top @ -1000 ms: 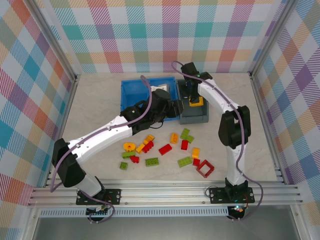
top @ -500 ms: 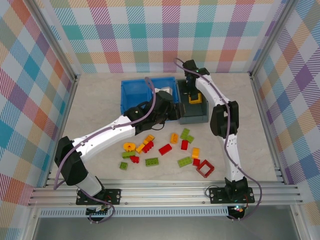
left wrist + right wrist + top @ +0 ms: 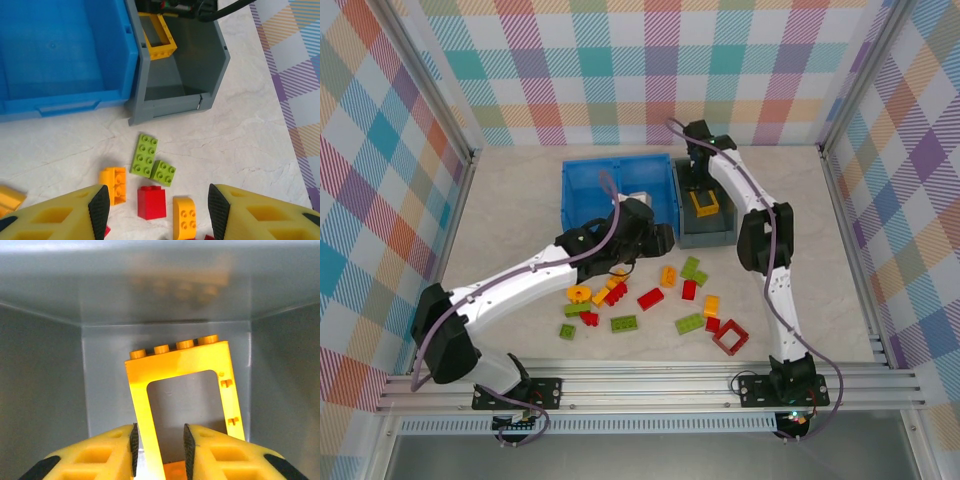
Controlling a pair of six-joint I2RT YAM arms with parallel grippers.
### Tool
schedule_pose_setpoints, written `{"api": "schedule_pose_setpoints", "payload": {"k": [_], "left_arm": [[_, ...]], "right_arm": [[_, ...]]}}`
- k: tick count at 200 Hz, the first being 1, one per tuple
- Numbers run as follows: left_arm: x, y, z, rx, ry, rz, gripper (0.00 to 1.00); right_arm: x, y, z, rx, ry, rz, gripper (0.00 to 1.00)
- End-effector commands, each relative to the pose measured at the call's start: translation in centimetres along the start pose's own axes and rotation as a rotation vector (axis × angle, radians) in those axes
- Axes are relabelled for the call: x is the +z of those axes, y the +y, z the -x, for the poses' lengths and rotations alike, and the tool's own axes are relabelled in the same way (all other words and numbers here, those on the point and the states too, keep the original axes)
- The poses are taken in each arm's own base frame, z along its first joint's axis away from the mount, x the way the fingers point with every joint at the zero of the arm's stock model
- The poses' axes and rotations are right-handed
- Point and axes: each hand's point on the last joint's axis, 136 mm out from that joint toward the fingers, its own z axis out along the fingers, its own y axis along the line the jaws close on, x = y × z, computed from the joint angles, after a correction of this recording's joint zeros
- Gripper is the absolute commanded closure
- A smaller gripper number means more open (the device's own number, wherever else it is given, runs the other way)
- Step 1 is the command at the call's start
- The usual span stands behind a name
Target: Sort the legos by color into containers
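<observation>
Right gripper [image 3: 159, 432] is down inside the grey bin [image 3: 50, 370], and the yellow frame [image 3: 180, 362] is right there with it. One side bar runs between its fingers, and the rest of the frame stretches off toward 12 o'clock, studs at the far end. The fingers sit close on either side of that bar, but I cannot tell whether they are actually pinching it.

Over to the left gripper [image 3: 159, 200]: fingers spread wide, gripping nothing, hovering above the loose bricks on the table. A red brick [image 3: 151, 204] lies below, between the spread fingers. Two green bricks [image 3: 145, 155] touch each other out at 12 o'clock. The blue bin [image 3: 65, 105] sits at 11 o'clock, beside the grey one.
</observation>
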Motion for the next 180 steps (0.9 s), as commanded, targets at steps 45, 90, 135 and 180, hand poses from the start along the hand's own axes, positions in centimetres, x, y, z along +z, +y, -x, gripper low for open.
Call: {"api": "schedule_pose_setpoints", "payload": {"k": [45, 90, 135, 180], "left_arm": [[-7.0, 10.1, -4.1, -0.127, 0.043, 0.308, 0.45], [-10.1, 17.6, -12.3, -0.221, 0.212, 0.483, 0.41], [-10.7, 22.0, -17.9, -0.214, 0.342, 0.577, 0.31], [-8.2, 23.0, -20.2, -0.147, 0.407, 0.571, 0.22]], "right_arm": [[-18.4, 2.4, 0.6, -0.01, -0.319, 0.074, 0.64], [-22.9, 11.3, -13.7, -0.148, -0.278, 0.363, 0.49], [-24.7, 18.5, -28.9, -0.235, -0.089, 0.685, 0.35], [-24.5, 21.1, -36.7, -0.273, 0.046, 0.794, 0.26]]}}
